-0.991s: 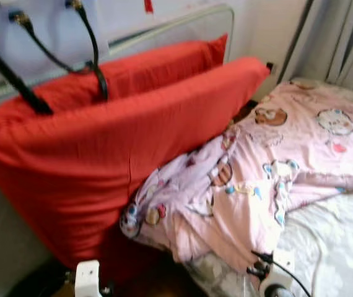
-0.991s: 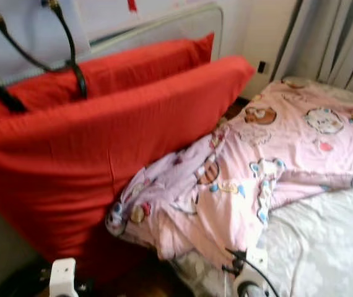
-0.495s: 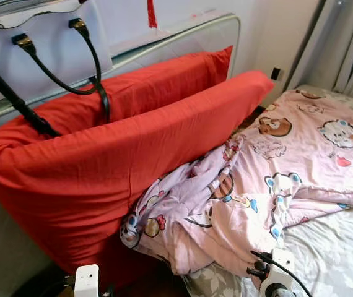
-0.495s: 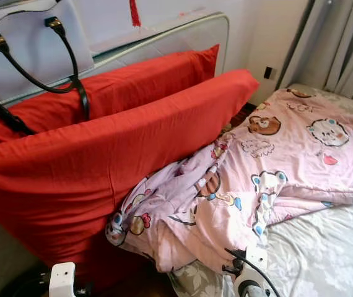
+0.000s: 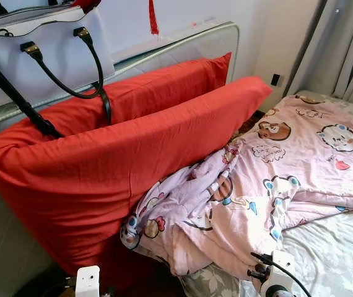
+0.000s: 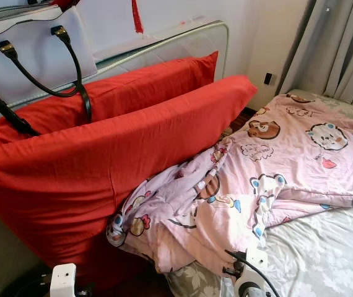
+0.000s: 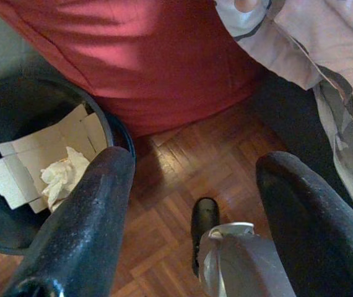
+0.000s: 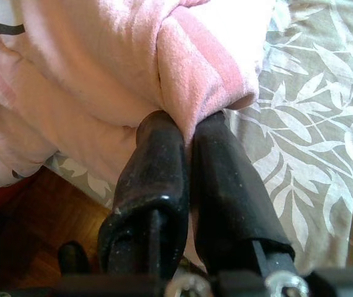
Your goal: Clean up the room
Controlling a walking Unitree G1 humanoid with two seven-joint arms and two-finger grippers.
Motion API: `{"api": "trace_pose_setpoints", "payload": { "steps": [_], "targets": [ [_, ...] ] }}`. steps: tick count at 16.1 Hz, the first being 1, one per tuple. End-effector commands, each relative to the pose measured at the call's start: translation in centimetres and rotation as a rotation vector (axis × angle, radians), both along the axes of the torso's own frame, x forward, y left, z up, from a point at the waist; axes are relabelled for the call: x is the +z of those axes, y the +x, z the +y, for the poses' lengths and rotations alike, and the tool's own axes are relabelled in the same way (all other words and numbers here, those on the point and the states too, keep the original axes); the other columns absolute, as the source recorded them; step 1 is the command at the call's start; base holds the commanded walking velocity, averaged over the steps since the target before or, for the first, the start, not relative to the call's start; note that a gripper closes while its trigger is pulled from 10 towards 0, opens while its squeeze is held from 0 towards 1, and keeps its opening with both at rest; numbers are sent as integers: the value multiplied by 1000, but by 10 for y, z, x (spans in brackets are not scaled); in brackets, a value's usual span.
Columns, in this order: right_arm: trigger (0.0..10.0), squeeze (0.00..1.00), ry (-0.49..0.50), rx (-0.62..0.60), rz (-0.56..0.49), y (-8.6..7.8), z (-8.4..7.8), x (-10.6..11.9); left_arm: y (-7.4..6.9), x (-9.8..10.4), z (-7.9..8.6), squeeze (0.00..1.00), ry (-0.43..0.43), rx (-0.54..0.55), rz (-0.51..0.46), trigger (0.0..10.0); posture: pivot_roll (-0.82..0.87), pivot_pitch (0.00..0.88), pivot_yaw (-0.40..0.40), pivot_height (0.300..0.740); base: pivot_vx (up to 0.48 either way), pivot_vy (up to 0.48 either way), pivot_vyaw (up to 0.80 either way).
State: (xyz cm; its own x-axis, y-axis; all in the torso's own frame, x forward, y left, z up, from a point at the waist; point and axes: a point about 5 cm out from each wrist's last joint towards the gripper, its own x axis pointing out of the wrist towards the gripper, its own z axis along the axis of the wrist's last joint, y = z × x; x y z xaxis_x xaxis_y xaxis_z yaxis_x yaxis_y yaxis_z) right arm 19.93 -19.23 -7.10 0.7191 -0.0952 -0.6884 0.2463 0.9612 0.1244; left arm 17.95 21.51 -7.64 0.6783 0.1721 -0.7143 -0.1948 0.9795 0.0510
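Bed-tidying step: the pink blanket [image 5: 269,185] lies bunched at the near bed edge, right of the red pillows [image 5: 121,154]. Its fold is pinched by the right gripper [image 8: 186,145]. The left gripper [image 7: 189,179] is spread, empty, above the bin [image 7: 15,124]. Next, probably: blanket pulled flat.

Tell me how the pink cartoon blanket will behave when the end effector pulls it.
The pink blanket lies bunched in soft folds, so it will likely drape and stretch out rather than move as one piece. The right end effector is shut on a thick fleecy fold, which probably grips well. Its heap against the red pillow may drag.
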Motion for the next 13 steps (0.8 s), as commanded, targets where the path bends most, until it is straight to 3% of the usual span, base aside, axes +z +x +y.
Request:
{"api": "trace_pose_setpoints", "payload": {
  "steps": [1, 13],
  "targets": [
    [10000, 0, 3, -3, -5, 3, 2, 1, -5, -2, 1, 0, 1, 4, 11, 10000, -16, 0, -6, 740, 0, 0, 0],
    [10000, 0, -17, -21, -18, 5, -1, 3, -6, -2, 1, 0, -2, 7, 8, 10000, -9, 0, -4, 740, -44, 0, 0]
  ]
}}
